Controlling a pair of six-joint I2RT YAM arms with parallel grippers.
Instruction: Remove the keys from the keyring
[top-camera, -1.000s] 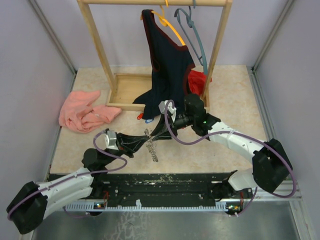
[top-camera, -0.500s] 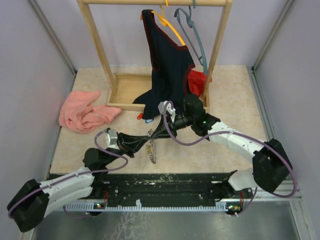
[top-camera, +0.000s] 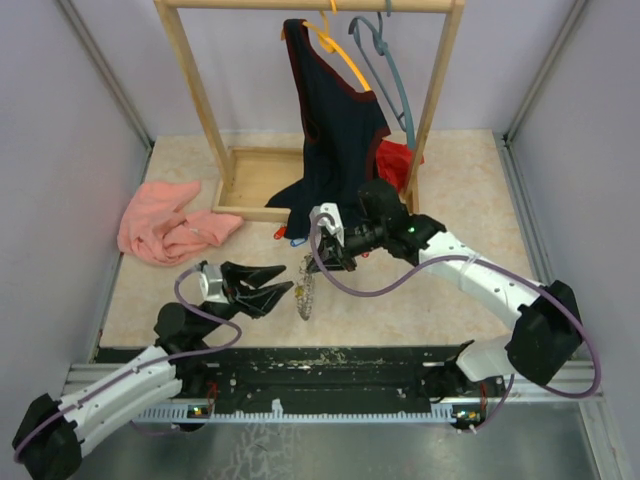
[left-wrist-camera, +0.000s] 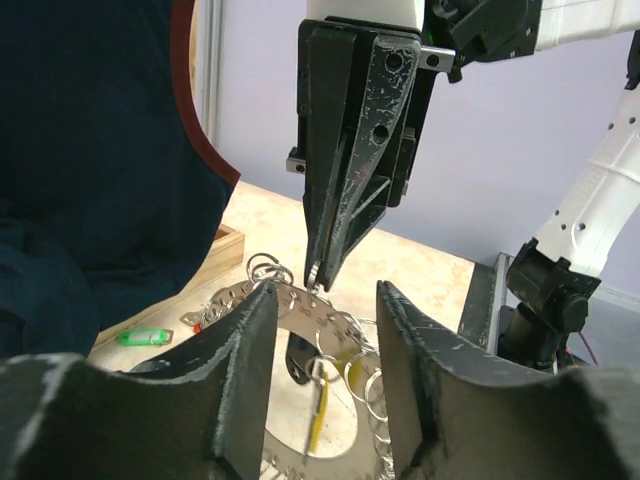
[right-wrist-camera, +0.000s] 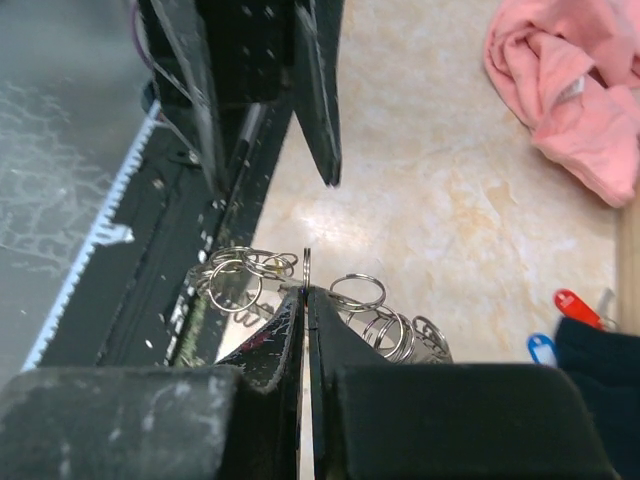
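Note:
The keyring (top-camera: 304, 292) hangs edge-on between both grippers, above the table's front edge. It is a flat silver ring (left-wrist-camera: 299, 304) strung with several small silver split rings (right-wrist-camera: 244, 271). My right gripper (top-camera: 313, 262) comes down from above, shut on one small split ring (right-wrist-camera: 305, 266) at the keyring's top edge. The left gripper (top-camera: 287, 279) is open just left of the keyring, with its fingertips just short of it and not touching. A yellow-tagged key (left-wrist-camera: 318, 415) hangs from the keyring. Loose keys lie on the table: red (top-camera: 281, 232), blue (top-camera: 298, 241) and green (left-wrist-camera: 140, 337).
A wooden rack (top-camera: 190, 90) at the back carries a dark garment (top-camera: 335, 130) and coloured hangers (top-camera: 385, 60). Red cloth (top-camera: 397, 160) lies at its base. A pink cloth (top-camera: 165, 225) lies at the left. The black front rail (top-camera: 320, 365) runs just below the grippers.
The left gripper has opened, let go of the keyring and drawn back to the left. The right gripper has shut on a small split ring and carries the keyring alone.

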